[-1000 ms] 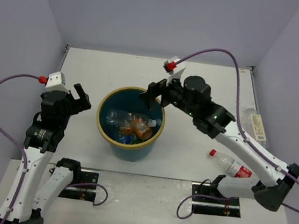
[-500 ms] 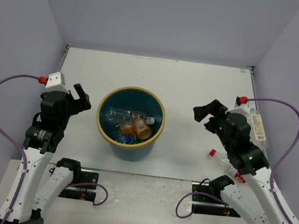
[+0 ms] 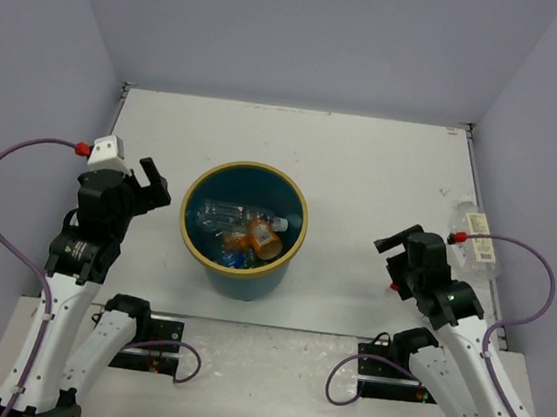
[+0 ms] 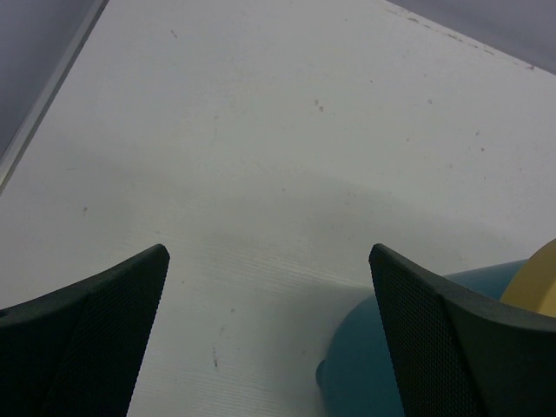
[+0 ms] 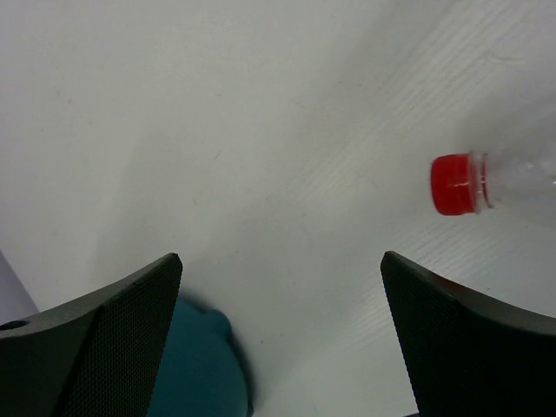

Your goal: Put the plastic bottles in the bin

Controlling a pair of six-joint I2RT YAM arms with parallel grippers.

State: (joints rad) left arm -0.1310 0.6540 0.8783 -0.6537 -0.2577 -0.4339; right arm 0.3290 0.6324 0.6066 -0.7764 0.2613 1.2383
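Note:
The teal bin (image 3: 194, 244) with a tan rim stands mid-table and holds several plastic bottles, among them a clear one (image 3: 222, 212) and an orange-labelled one (image 3: 259, 237). My right gripper (image 3: 394, 262) is open and empty, low over the table right of the bin. In the right wrist view (image 5: 280, 257) a clear bottle with a red cap (image 5: 455, 184) lies just beyond and right of the jaws; the top view hides it under the arm. Another clear bottle with a white label (image 3: 478, 243) lies at the right edge. My left gripper (image 3: 154, 184) is open and empty, left of the bin (image 4: 365, 369).
Purple walls close the table at the back and both sides. The bin's teal wall shows at the lower left of the right wrist view (image 5: 198, 373). Both arm bases sit at the near edge.
My right arm has swung from over the bin back to the right and down toward the near side, jaws open and empty. The left arm has hardly moved.

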